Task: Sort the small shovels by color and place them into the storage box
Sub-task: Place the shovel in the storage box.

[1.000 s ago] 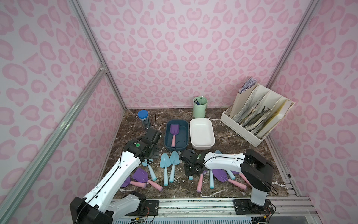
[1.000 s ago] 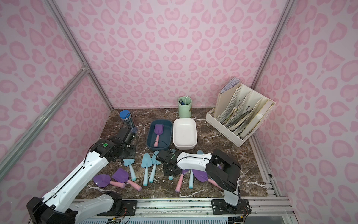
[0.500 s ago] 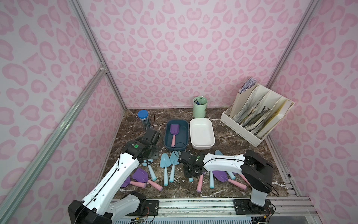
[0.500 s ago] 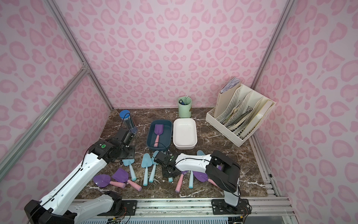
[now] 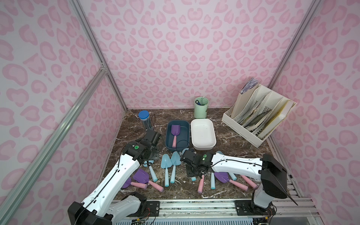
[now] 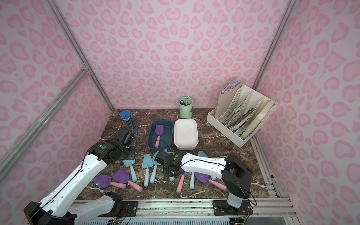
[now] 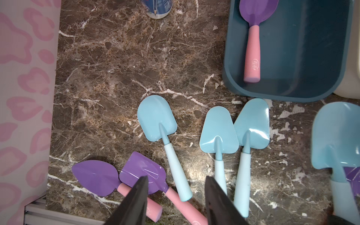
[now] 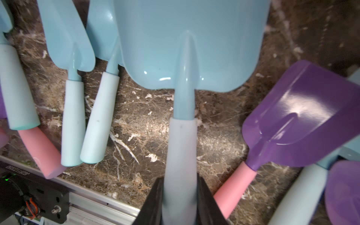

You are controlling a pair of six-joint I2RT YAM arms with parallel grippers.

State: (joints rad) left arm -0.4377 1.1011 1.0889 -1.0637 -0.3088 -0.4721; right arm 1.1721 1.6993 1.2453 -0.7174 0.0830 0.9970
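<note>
Pale-blue handle (image 8: pixel 181 152) sits clamped between the jaws of the right gripper (image 8: pixel 180 183). The jaws have narrowed onto it within the last second, so the grasp looks made. Its light blue shovel (image 8: pixel 187 48), square-bladed, is held a little above its neighbours and the surface (image 5: pixel 233 140), just in front of the two boxes.

Left gripper (image 7: pixel 176 178) hangs half open over the loose shovels (image 7: pixel 218 132), holding nothing, its opening unchanged.

Dark blue box (image 5: pixel 168 136) holds one purple shovel (image 5: pixel 175 129) with a pink handle. White box (image 5: pixel 203 134), touching it, holds none.

Judgement: pick done, lift begun, carry comes next — the white box seems the likely home for blue. Most shovels are still unsorted, so the task is at an early stage.
</note>
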